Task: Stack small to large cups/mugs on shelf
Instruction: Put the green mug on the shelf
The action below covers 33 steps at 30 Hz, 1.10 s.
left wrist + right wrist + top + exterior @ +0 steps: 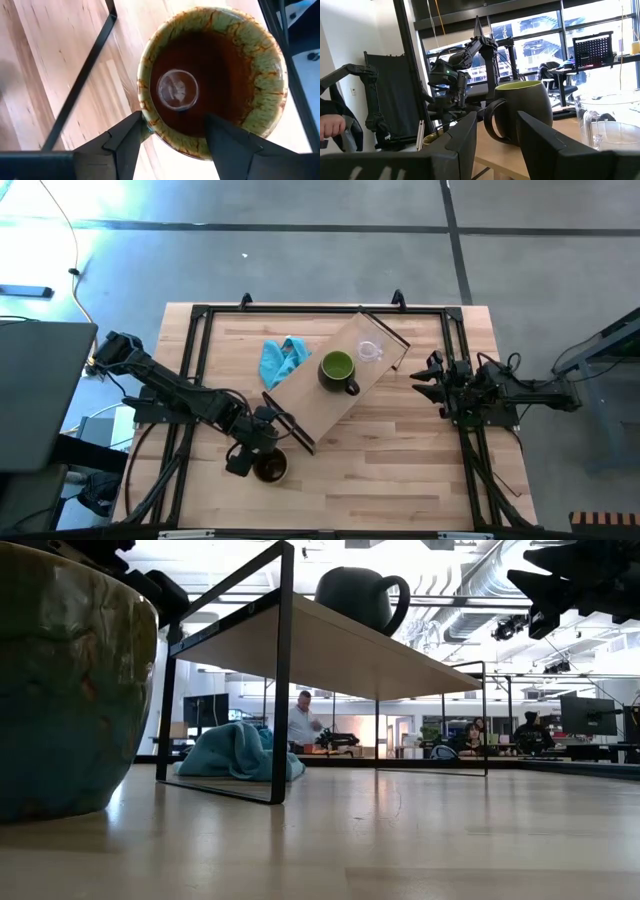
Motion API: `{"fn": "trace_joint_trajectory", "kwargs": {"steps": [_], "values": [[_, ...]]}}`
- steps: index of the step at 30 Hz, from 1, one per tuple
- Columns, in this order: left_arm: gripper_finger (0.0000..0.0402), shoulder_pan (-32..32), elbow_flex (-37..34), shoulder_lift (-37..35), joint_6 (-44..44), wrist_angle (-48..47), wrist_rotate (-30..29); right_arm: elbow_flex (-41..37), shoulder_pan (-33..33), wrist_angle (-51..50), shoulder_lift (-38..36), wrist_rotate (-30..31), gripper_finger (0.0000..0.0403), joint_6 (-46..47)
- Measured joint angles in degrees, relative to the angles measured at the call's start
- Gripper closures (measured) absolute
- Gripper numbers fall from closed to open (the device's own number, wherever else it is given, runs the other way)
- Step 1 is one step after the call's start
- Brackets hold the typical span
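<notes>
My left gripper (172, 132) hangs half open over the brown mug (215, 80) on the tabletop beside the shelf (335, 395); glazed ceramic, heavy, slick, so I'd pinch its rim wall. My right gripper (428, 378) waits open

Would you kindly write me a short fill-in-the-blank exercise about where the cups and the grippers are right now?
1. The green handled mug stands on the light-wood ____.
2. Next to it on that board stands the small clear ____ cup.
3. The large brown mug stands on the tabletop under the ____ gripper.
4. The right gripper holds ____.

Missing words: shelf; glass; left; nothing
</notes>
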Motion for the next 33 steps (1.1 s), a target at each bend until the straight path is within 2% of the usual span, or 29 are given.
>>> {"fn": "trace_joint_trajectory", "kwargs": {"steps": [15,22,26,33], "values": [[0.0202,0.0,0.0,-0.2,-7.4,-0.3,6.9,0.0,0.0,0.0,0.0,0.0,0.0272,-0.1],[0.0202,-0.1,-0.1,-0.9,-10.3,-0.8,8.1,0.0,0.0,0.0,0.0,0.0,0.0272,-0.1],[0.0202,-0.1,-0.2,-2.7,-11.3,-1.7,8.0,0.0,0.0,0.0,0.0,0.0,0.0272,-0.1],[0.0202,-0.1,-0.2,-5.9,-9.8,-3.8,3.9,0.0,0.0,0.0,0.0,0.0,0.0272,0.0]]}}
